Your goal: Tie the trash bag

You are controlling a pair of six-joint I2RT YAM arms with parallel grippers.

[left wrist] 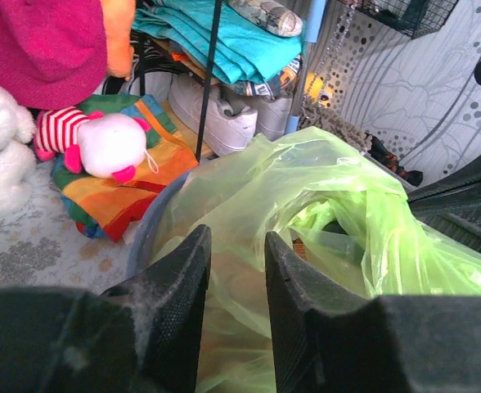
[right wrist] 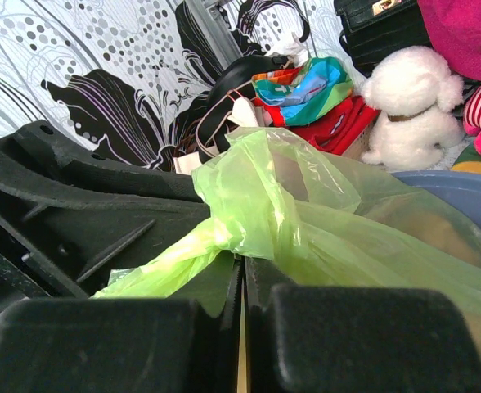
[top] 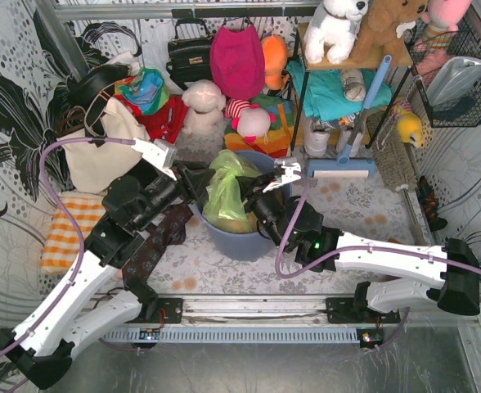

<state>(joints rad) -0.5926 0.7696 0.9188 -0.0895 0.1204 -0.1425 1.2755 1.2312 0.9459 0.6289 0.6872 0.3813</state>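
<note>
Centrally, the trash bag (top: 227, 190) sits inside the blue-grey bin (top: 240, 242) in the middle of the table (top: 363, 209), its lime-green film billowing above the rim and brownish paper showing through. On the bag's right side the right gripper (right wrist: 242, 274) is clenched, and a twisted fold of the film appears pinched at the top of its seam. On the left side the left gripper (left wrist: 236, 246) stands with jaws apart, film showing in the gap but nothing clamped. The step in hand looks to be gathering the second ear of the bag's mouth for a knot. Done well, the left jaws should take a bunched fold rather than a single layer, since film this thin will likely slip or tear. They should bite above the bin's rim, so that only plastic is caught. The right-hand pinch should hold firm meanwhile. A white tote bag (top: 101, 155) and plush toys (top: 204, 102) crowd the far side, well apart from the work.
</note>
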